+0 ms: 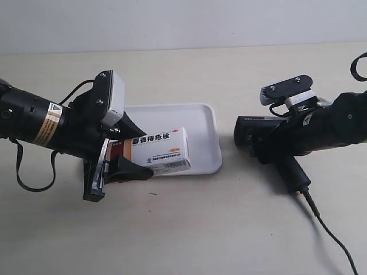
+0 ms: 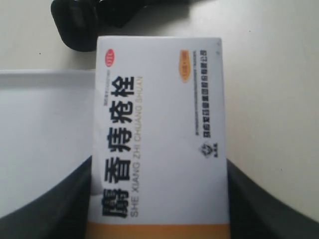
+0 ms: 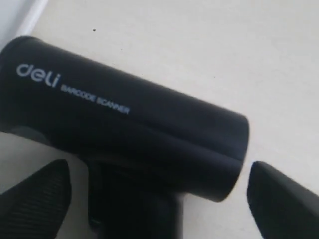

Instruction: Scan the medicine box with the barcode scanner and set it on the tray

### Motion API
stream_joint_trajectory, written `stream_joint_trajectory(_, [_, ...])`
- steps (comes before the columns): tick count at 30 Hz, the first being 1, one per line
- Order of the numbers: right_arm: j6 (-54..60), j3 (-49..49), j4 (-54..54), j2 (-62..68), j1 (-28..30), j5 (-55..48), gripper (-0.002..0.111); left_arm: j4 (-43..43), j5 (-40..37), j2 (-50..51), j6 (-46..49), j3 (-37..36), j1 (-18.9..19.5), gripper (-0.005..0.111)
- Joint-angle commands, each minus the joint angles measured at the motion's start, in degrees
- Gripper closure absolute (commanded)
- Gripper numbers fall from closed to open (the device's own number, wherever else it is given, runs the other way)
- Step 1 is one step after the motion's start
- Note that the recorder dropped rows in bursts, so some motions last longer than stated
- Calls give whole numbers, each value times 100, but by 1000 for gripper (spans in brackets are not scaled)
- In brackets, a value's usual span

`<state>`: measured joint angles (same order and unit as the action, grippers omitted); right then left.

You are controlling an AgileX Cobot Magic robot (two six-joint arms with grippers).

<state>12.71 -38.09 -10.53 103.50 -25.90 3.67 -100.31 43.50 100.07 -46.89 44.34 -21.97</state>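
Note:
The arm at the exterior view's left is my left arm, and its gripper (image 1: 135, 148) (image 2: 159, 214) is shut on the medicine box (image 1: 157, 150) (image 2: 159, 124). The white carton has dark Chinese lettering and an orange band, and one dark finger presses on each long side. It hangs over the front left part of the white tray (image 1: 200, 123) (image 2: 40, 124); I cannot tell whether it touches it. The black barcode scanner (image 1: 252, 134) (image 3: 124, 114) lies on the table right of the tray. My right gripper (image 1: 275, 143) (image 3: 159, 199) is open, straddling its handle with a gap on each side.
The scanner's black cable (image 1: 327, 229) trails over the table toward the front right. A loose black cable loop (image 1: 20, 172) hangs under the left arm. The beige table (image 1: 189, 229) shows bare in front of the tray.

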Motion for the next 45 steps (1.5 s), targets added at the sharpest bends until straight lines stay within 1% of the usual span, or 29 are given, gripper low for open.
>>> stream_joint_trajectory(1, [263, -59, 68, 2, -13, 208, 57, 37, 37, 0, -25, 29, 7, 107])
stream_joint_trajectory(2, [311, -59, 68, -11, -13, 208, 63, 37, 39, 10, -25, 29, 7, 107])
stream_joint_trajectory(4, [517, -59, 68, -163, -13, 27, 82, 37, -174, 87, -25, 29, 7, 107])
stream_joint_trajectory(5, [633, -59, 68, -383, -13, -232, 92, 37, -355, 130, -25, 29, 19, 107])
stream_joint_trajectory(6, [704, -59, 68, -543, -13, -408, 96, 37, -448, 170, -25, 29, 19, 107])
stream_joint_trajectory(7, [949, -59, 68, -922, -13, -762, 104, 37, -568, 220, 4, 29, 31, 107])
stream_joint_trajectory(8, [1143, -59, 68, -1244, -13, -1093, 108, 37, -579, 261, 29, 43, 31, 107])
stream_joint_trajectory(10, [1339, -59, 109, -1574, -13, -1501, 108, 37, -579, 296, 29, 63, 31, 107])
stream_joint_trajectory(12, [1278, -59, 316, -1846, -13, -1680, 108, 37, -568, 294, 29, 73, 31, 107])
stream_joint_trajectory(15, [1242, -59, 493, -2036, -13, -1651, 108, 37, -568, 294, 29, 73, 31, 107])
stream_joint_trajectory(20, [1217, -59, 592, -1975, -13, -1662, 108, 37, -569, 294, 29, 76, 31, 107])
stream_joint_trajectory(23, [981, -59, 911, -1925, -13, -1662, 108, 37, -614, 294, 17, 76, 31, 107])
stream_joint_trajectory(28, [178, -59, 1692, -1925, -13, -1546, 108, 37, -855, 294, -185, 99, 31, 107])
stream_joint_trajectory(31, [55, -59, 1890, -1905, -13, -1519, 108, 37, -854, 294, -201, 99, 31, 107])
stream_joint_trajectory(33, [-15, -59, 1890, -1828, -13, -1282, 108, 37, -877, 294, -217, 110, 31, 107])
stream_joint_trajectory(36, [-90, -84, 1890, -1704, -13, -937, 108, 37, -877, 294, -355, 134, 108, 107])
stream_joint_trajectory(45, [-90, -413, 1913, -1472, -13, -1047, 108, 37, -826, 294, -477, 177, 456, 107])
